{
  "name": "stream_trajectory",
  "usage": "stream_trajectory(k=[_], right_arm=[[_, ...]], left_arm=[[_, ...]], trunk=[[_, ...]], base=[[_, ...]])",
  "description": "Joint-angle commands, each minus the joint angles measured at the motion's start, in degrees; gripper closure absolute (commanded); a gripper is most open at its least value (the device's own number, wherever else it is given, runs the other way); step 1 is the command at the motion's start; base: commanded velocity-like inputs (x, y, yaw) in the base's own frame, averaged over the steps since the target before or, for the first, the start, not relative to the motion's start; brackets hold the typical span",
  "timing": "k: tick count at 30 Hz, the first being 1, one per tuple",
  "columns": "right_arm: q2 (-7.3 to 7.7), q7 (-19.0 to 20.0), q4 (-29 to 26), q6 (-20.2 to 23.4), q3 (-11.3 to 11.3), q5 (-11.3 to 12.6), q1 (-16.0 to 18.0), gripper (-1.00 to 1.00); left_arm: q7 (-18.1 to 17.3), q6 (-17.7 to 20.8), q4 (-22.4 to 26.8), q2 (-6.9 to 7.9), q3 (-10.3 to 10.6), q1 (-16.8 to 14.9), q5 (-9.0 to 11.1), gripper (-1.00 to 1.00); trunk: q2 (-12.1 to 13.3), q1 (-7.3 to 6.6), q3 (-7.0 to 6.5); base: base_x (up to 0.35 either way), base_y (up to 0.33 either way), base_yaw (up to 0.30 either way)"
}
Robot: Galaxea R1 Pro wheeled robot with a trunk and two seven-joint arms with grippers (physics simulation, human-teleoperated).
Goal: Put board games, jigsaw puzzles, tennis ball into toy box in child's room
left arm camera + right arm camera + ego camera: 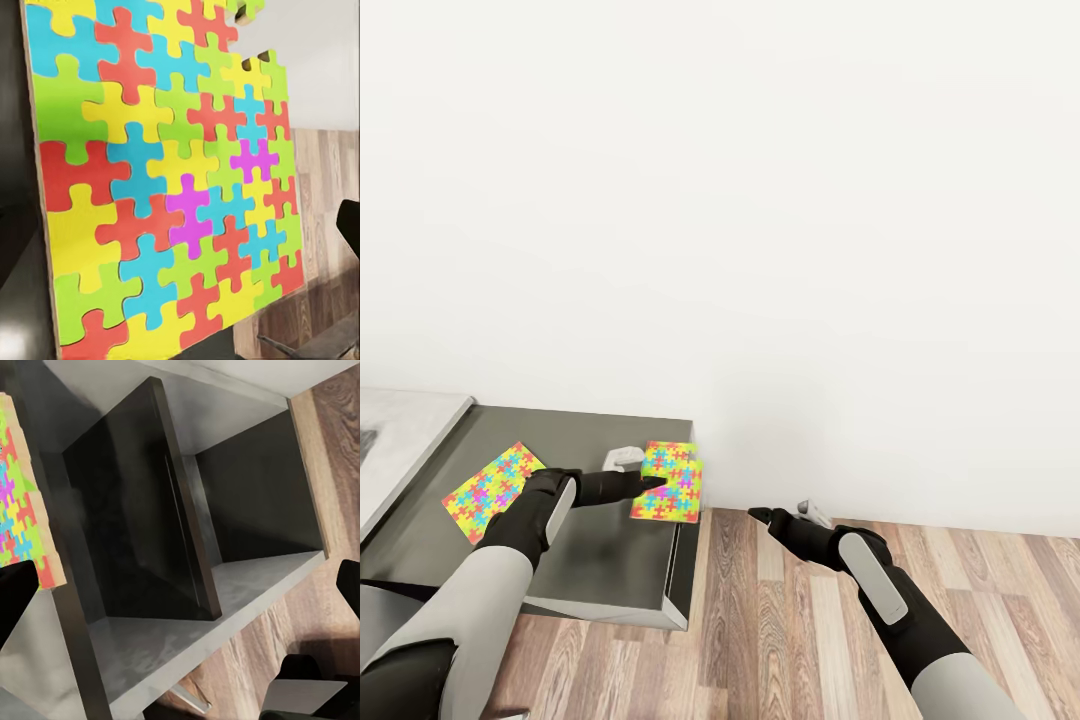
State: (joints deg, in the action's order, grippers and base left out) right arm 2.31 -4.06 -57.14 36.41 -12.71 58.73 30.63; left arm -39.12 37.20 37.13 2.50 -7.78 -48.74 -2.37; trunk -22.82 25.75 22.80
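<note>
Jigsaw puzzles come first: the left gripper is open at one jigsaw puzzle, which rests on the right end of the dark cabinet. A second puzzle lies flat on that surface's left. The right gripper hangs near, state unclear. Nothing looks boxed yet.

Left gripper touching a jigsaw puzzle overhanging the dark cabinet edge, second puzzle lying beside, right gripper hovering over wood floor
</note>
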Motion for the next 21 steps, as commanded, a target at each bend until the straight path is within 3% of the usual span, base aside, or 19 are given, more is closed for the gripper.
stream_trajectory(k=[1, 6, 21], right_arm=[[0.04, -0.43, -0.08, 0.08, -0.17, 0.51, 0.04, -1.0], [-0.02, -0.43, -0.08, 0.07, -0.2, 0.51, 0.04, -1.0], [0.06, -0.43, -0.08, 0.07, -0.12, 0.51, 0.04, -1.0]], left_arm=[[-1.01, 0.41, 0.06, -0.04, -0.27, -0.04, -0.31, -1.0], [-2.36, 0.49, 0.06, -0.04, -0.23, -0.04, -0.58, -1.0], [-1.7, 0.35, 0.04, 0.01, -0.22, -0.04, -0.74, -1.0]], trunk=[[-0.1, 0.03, 0.09], [-0.1, 0.03, 0.09], [-0.1, 0.03, 0.09]], base=[[0.0, 0.0, 0.0], [0.0, 0.0, 0.0], [0.0, 0.0, 0.0]])
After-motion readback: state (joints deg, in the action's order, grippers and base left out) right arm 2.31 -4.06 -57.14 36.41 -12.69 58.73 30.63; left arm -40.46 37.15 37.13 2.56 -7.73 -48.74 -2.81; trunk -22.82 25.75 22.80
